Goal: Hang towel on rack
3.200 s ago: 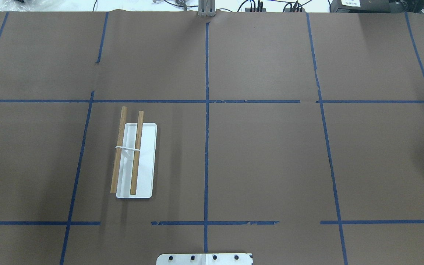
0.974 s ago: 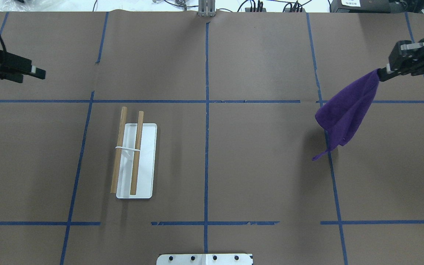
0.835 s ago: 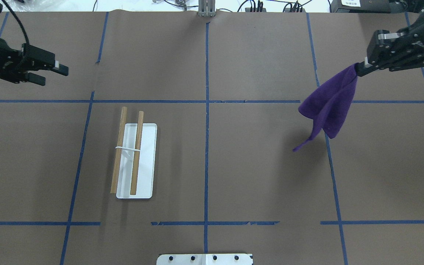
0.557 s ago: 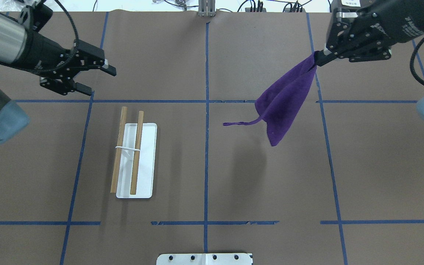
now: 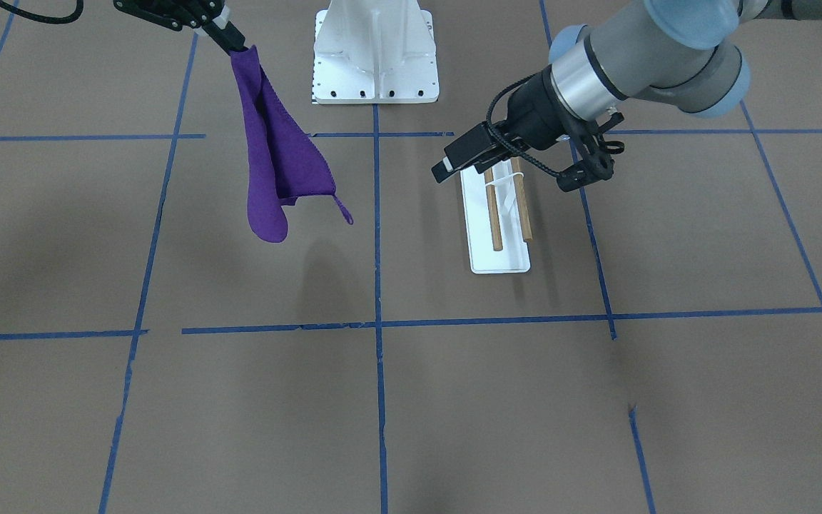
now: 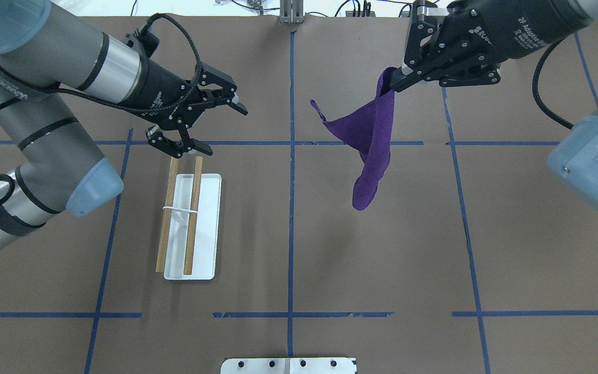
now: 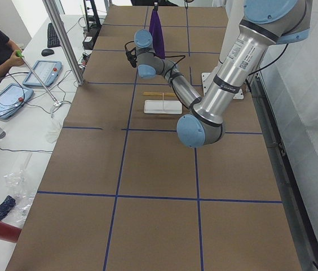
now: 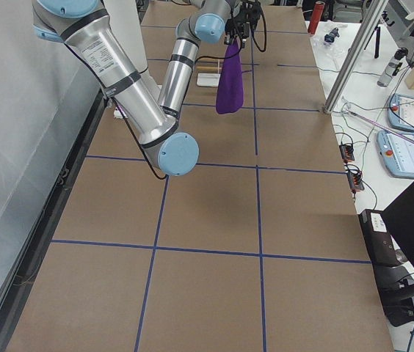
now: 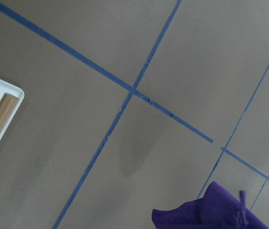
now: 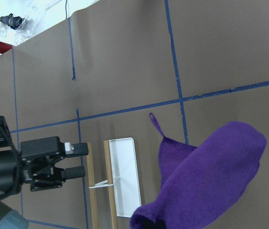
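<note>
The towel [image 6: 377, 130] hung clear of the tabletop [image 6: 330, 259], pinched at one corner by the right hand [image 6: 390, 83], which was clamped tight on it. It was out over the middle of the tabletop, well apart from the rack [image 6: 193, 234] on the left side. It draped in loose folds, its thin loop [image 6: 317, 109] sticking out sideways. That suggested a light, limp cloth that would swing and bunch, and it seemed neither fragile nor slippery. The left hand [image 6: 219, 130] hovered near the rack, fingers spread wide and holding nothing. Held by a single corner, the towel would probably land on a dowel as a clump. A second hold on a neighbouring corner or along the top edge would likely spread it for draping. The loop looked too thin to grip reliably.
</note>
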Controlling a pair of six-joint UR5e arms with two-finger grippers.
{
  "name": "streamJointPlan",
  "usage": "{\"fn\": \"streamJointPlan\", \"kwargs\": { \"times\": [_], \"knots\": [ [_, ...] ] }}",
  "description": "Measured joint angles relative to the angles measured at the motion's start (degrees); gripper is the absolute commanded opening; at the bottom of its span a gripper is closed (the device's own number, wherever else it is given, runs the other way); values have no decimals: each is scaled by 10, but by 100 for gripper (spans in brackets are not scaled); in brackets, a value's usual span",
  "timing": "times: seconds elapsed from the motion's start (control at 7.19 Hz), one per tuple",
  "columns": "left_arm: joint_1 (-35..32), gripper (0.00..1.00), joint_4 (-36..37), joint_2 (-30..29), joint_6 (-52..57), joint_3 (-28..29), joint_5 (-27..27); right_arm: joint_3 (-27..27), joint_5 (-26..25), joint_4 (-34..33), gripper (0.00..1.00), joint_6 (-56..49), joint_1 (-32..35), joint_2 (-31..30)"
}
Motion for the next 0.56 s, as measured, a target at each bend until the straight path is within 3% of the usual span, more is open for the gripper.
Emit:
{"fn": "streamJointPlan", "kwargs": {
  "times": [0.56],
  "knots": [
    [36,100,0,-52,-105,12,15,-1,-1,10,0,1,-7,10]
  ]
}}
